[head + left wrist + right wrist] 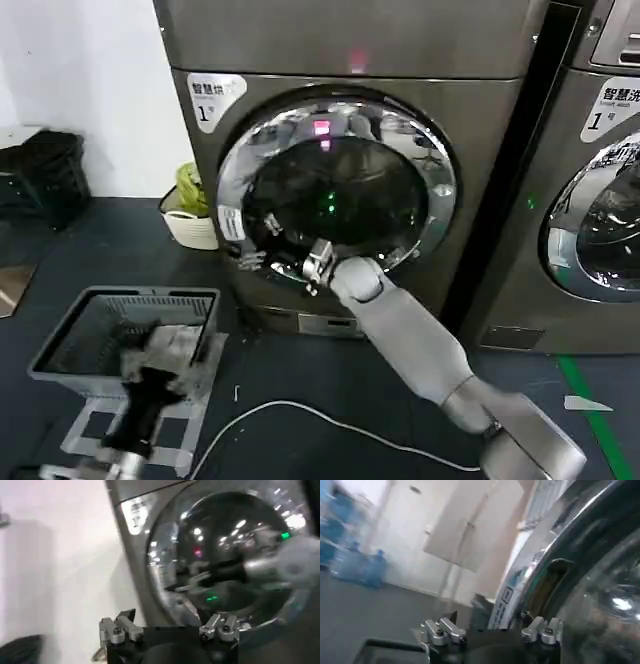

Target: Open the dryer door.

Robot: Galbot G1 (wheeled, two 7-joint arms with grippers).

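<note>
The dryer door (pixel 440 170) is a wide chrome ring around dark glass, standing against the grey machine front. My right gripper (pixel 272 262) reaches from the lower right to the door's lower left rim, by a white sticker (pixel 230 222). In the right wrist view the chrome rim (pixel 570 535) and a dark handle recess (pixel 552 577) lie just ahead of my right gripper (pixel 490 620), whose jaws are spread and open. My left gripper (pixel 148 372) hangs low over the basket, open (pixel 170 622). The left wrist view faces the door (pixel 225 555).
A grey laundry basket (pixel 60 340) stands at the front left. A white bucket (pixel 190 228) sits beside the dryer, and a black crate (pixel 40 175) lies farther left. A second machine (pixel 600 200) is at the right. A white cable (pixel 300 410) crosses the floor.
</note>
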